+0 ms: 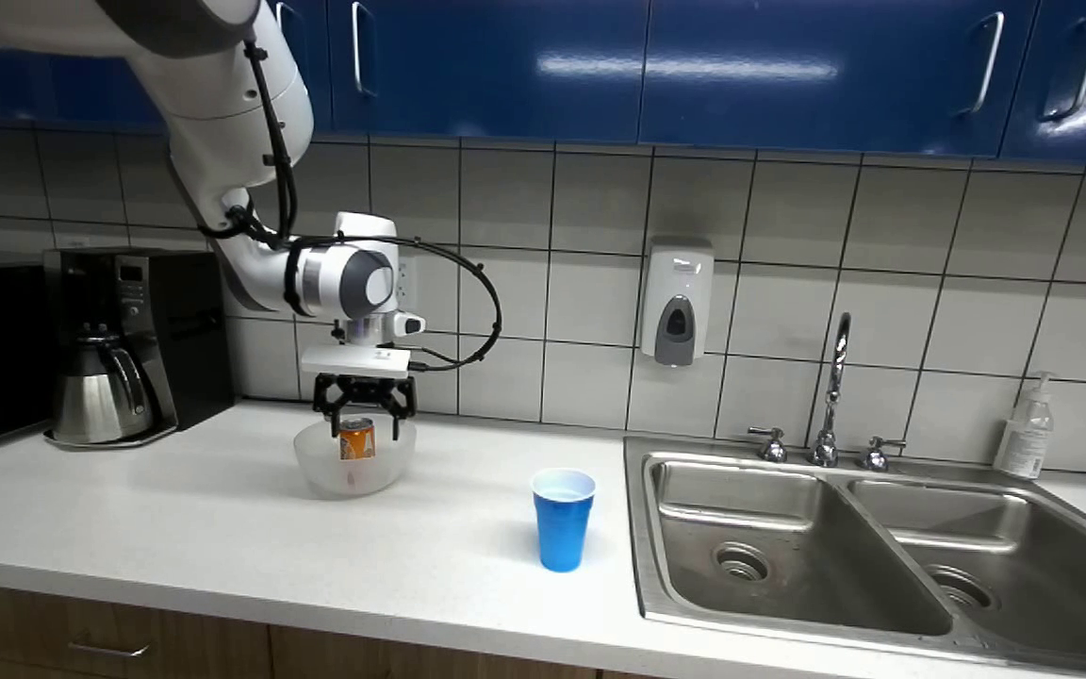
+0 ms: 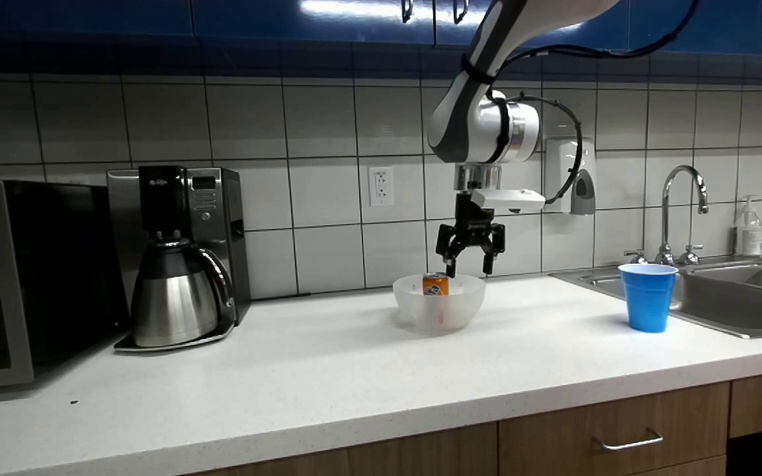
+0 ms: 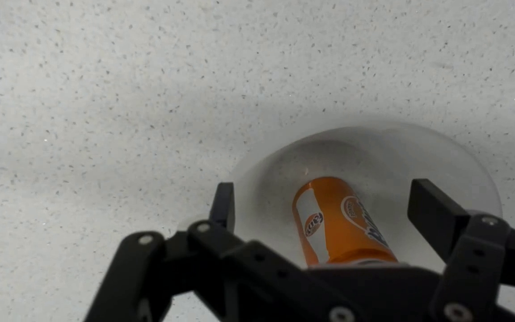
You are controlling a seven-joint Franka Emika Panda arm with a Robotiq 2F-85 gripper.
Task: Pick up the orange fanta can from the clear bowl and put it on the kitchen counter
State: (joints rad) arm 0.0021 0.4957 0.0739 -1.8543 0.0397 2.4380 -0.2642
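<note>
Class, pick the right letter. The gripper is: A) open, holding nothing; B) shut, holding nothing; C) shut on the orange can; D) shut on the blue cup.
A: the gripper is open and empty; the wrist view shows its fingers wide apart, with a gap on each side of the can in the bowl.

The far wall is faced with pale, dark-jointed tiles, the uppermost lying in shade; it carries a two-socket outlet and, to the right of this, a white and grey soap dispenser. Above runs a row of glossy blue cupboards with metal handles, crossed by bright streaks of reflected light in both exterior views. Below, at the near side: wood-grained drawers. At right: a steel double sink with a curved faucet.
</note>
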